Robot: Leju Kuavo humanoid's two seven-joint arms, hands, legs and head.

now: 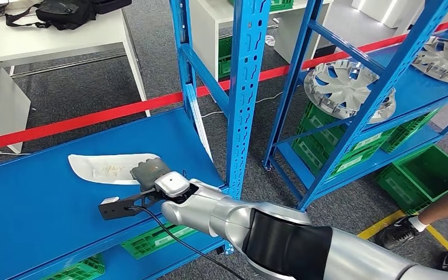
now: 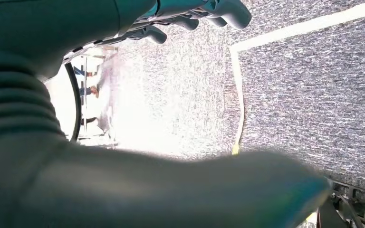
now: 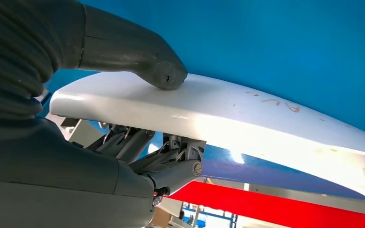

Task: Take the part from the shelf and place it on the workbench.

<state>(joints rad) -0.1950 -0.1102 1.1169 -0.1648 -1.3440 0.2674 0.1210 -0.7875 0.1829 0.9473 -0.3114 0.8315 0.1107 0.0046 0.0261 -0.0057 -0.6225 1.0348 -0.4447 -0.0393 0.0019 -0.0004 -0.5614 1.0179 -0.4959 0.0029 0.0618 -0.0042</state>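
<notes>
A blue shelf [image 1: 46, 198] — its deck carries a white curved part [image 1: 108, 167] lying flat near the back edge, toward the right corner post.

One white part [image 1: 114, 167] lay on the blue shelf [image 1: 46, 198]. Two robot hands showed: the right robot hand [image 1: 149, 173] and the left robot hand [image 2: 190, 14]. Two silver finned wheel covers sat on the next rack, one [image 1: 345, 88] nearer, one [image 1: 447, 58] farther. Two white tables [image 1: 52, 41] [image 1: 221, 17] stood behind. One black bag [image 1: 64, 11] rested on the left table.
</notes>
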